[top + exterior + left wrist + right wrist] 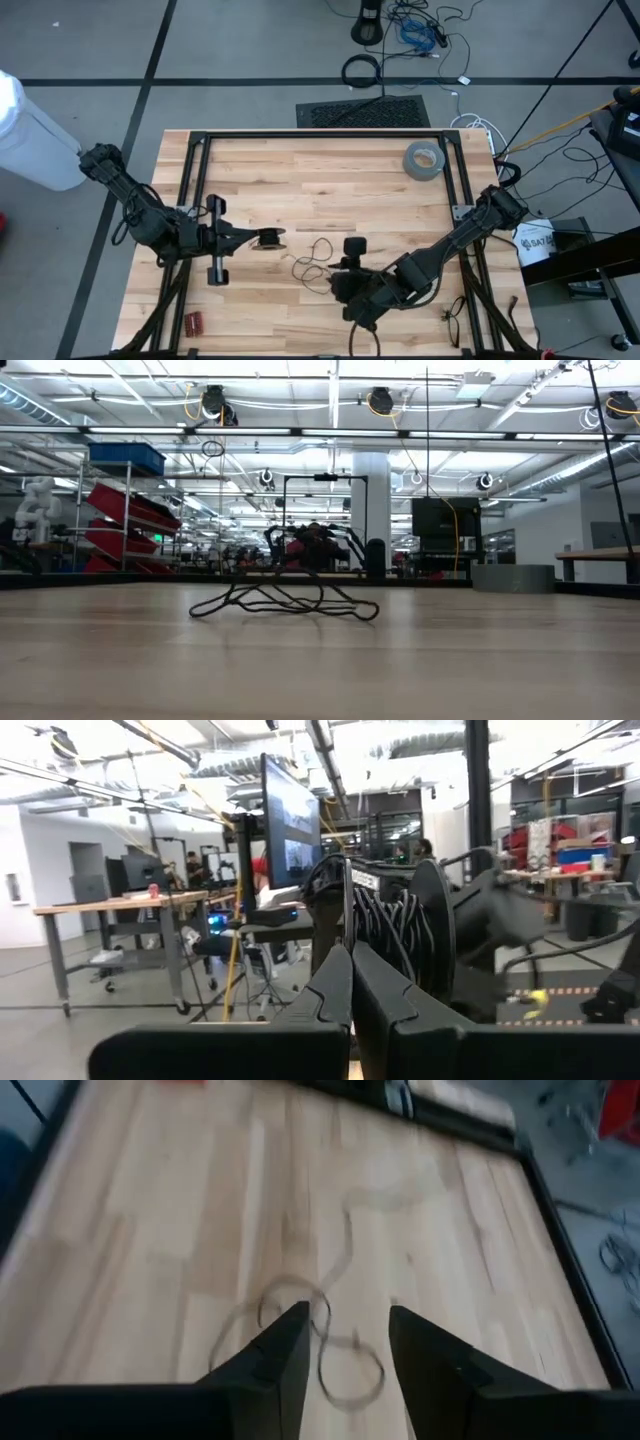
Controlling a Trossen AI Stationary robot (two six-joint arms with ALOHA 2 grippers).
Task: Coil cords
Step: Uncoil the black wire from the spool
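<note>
Mid-coiling, apparently: left gripper (262, 238) pinched onto a small black wire-wound spool (268, 238), right gripper (340, 268) open at 5 o'clock beside the thin black loose cord (318, 258); next, feeding slack.

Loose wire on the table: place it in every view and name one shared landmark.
High: wire near the table's middle.
Low: flat tangle at centre.
Left wrist: absent beyond the shut left gripper.
Right wrist: loops beyond the open right gripper.
Landmark: the table, except in left wrist.
</note>
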